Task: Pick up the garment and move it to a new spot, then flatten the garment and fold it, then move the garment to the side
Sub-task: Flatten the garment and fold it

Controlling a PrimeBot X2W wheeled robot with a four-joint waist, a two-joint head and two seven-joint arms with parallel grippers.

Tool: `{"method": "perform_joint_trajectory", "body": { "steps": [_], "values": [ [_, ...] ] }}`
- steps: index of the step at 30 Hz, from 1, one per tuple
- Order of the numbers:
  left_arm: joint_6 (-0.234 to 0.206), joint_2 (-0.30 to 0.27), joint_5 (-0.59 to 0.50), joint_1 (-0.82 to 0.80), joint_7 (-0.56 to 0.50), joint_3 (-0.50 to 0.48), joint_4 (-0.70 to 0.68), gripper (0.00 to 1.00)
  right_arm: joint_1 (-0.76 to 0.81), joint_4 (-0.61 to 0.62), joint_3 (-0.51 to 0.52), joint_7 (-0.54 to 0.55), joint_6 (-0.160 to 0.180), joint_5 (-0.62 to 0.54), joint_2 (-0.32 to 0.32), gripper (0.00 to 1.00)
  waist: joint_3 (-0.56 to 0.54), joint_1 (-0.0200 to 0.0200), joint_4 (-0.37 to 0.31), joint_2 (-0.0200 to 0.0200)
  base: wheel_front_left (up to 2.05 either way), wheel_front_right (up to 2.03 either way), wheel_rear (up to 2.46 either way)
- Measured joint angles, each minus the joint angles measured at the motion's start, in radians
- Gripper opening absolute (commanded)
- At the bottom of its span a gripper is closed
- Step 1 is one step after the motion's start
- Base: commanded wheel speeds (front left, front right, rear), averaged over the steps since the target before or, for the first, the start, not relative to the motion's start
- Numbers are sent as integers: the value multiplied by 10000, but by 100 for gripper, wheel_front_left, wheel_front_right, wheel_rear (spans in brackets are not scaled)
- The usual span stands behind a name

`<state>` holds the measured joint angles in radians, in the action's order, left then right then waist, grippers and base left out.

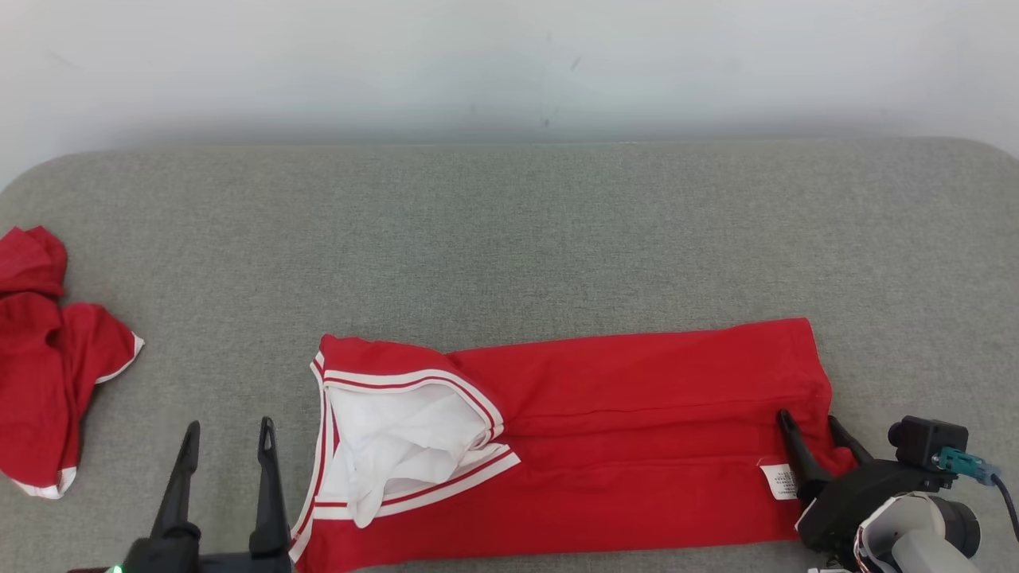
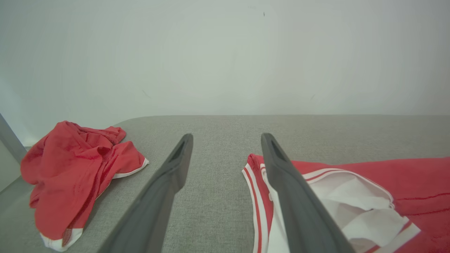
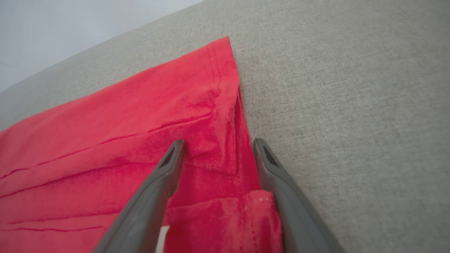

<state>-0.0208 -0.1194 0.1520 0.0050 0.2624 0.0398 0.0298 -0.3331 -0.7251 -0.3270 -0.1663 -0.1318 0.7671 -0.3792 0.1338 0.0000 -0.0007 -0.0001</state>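
Fingers, left gripper (image 1: pixel 229 426): spread wide, holding nothing. They stand over the bare grey padded table (image 1: pixel 509 239), just beside the neck end of the red shirt (image 1: pixel 621 446), not on it.
Fingers, right gripper (image 1: pixel 808 417): spread wide, holding nothing. They straddle the hem corner (image 3: pixel 225 154); cannot tell whether the tips touch the fabric.
Task item: red shirt with white-striped trim lies near the table's front edge as a long strip, sides folded in, neck to the left, hem to the right.
Details: neck opening (image 1: pixel 398 446) gapes with its white lining bunched. Care label (image 1: pixel 778 481) faces up by the right fingers.
Stage (judgement): lengthwise folds are in; end-to-end fold and move aside not yet done.
Risk 1: a right pinch catching the top layer alone would peel the fold open.
Risk 2: a left pinch from its present place would close on nothing, and an uneven lift would skew the strip.
Risk 3: the loose lining may spill out when the neck end lifts.
Further left: second red garment (image 1: pixel 48 374), crumpled, well apart.
Far: pale wall (image 1: pixel 509 64).
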Motion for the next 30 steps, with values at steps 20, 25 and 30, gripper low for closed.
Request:
{"method": "perform_joint_trajectory", "body": {
  "steps": [20,25,30],
  "values": [
    [575,556,-897,351,0,-564,982,100,-380,-573,282,253,0,-297,-253,0,-313,0,137,2,0,0,0],
    [673,604,-920,349,0,-593,1145,100,-335,-539,711,215,0,-293,-997,0,-395,0,74,1,0,0,0],
    [744,637,-920,377,0,-694,1244,100,-29,54,949,228,0,-278,-1308,0,-500,0,-30,1,0,0,0]
  ]
}}
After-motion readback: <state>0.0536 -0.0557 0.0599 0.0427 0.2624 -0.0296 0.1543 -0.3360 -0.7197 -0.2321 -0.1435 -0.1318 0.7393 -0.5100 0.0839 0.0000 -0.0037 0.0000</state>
